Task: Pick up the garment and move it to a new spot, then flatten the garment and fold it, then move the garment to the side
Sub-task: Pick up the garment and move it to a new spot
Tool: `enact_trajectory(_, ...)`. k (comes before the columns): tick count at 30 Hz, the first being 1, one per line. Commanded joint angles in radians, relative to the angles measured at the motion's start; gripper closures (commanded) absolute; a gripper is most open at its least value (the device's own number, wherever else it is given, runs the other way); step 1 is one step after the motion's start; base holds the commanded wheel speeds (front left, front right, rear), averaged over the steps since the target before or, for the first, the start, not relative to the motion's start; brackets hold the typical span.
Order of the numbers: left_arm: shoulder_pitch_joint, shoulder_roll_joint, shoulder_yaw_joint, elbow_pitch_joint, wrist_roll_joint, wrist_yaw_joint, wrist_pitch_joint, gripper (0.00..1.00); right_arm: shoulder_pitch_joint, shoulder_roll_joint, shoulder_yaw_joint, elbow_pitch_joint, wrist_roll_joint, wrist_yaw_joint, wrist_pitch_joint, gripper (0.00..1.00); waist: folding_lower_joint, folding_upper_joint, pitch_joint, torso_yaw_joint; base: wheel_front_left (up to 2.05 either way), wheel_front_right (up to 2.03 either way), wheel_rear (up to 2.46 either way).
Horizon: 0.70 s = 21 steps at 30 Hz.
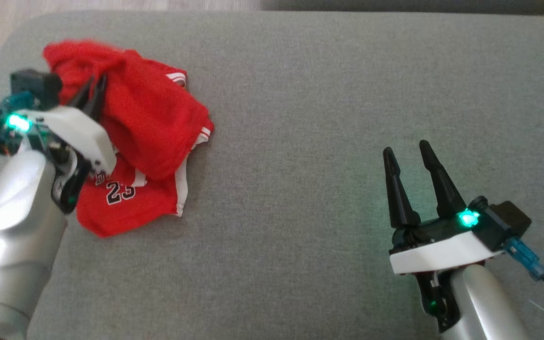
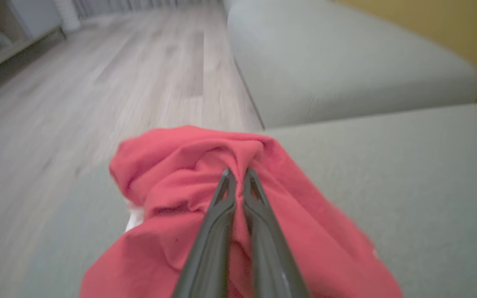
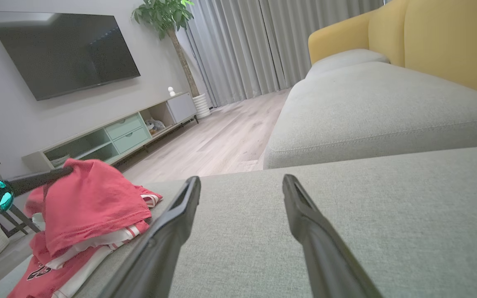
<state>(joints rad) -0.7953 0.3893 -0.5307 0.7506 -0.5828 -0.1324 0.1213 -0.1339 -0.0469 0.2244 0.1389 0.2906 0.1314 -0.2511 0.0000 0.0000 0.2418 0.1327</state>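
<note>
Left: left gripper, its tapered dark fingers pressed together on a raised fold of the garment, a soft red knit jersey with white trim and a printed 23. It lies crumpled at the left end of the grey woven cushion, long axis running from far left toward near centre. Right: right gripper, fingers spread, well apart from the garment.

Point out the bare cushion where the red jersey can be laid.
Free: the wide grey cushion between the red jersey and the right tool, and beyond that tool. Crowded: the left end, where the left tool pinches the jersey.
</note>
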Motion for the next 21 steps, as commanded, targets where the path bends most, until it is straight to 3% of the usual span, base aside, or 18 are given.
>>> enact_trajectory(1,-0.077,0.048,0.041,-0.047,-0.002,0.002,-0.038,1.0,-0.015,-0.003,0.022,-0.028,0.008,-0.001,-0.011,0.0,0.0,0.0,-0.019,0.001,0.0,0.0,0.0)
enact_trajectory(8,-0.108,0.0,0.06,-0.217,-0.017,0.003,-0.151,1.0,0.014,-0.003,0.006,-0.021,0.027,-0.001,-0.011,0.0,0.0,0.0,-0.093,0.0,0.0,0.0,0.0)
enact_trajectory(14,-0.081,-0.041,0.035,-0.412,-0.032,0.029,-0.114,1.0,0.028,-0.003,-0.006,-0.026,0.045,-0.001,-0.011,0.0,0.0,0.0,-0.13,-0.024,0.0,0.0,0.0)
enact_trajectory(21,-0.011,-0.089,-0.027,-0.577,-0.045,0.07,-0.033,1.0,0.032,-0.003,-0.025,-0.048,0.087,-0.001,-0.011,0.0,0.0,0.0,-0.132,-0.1,0.0,0.0,0.0)
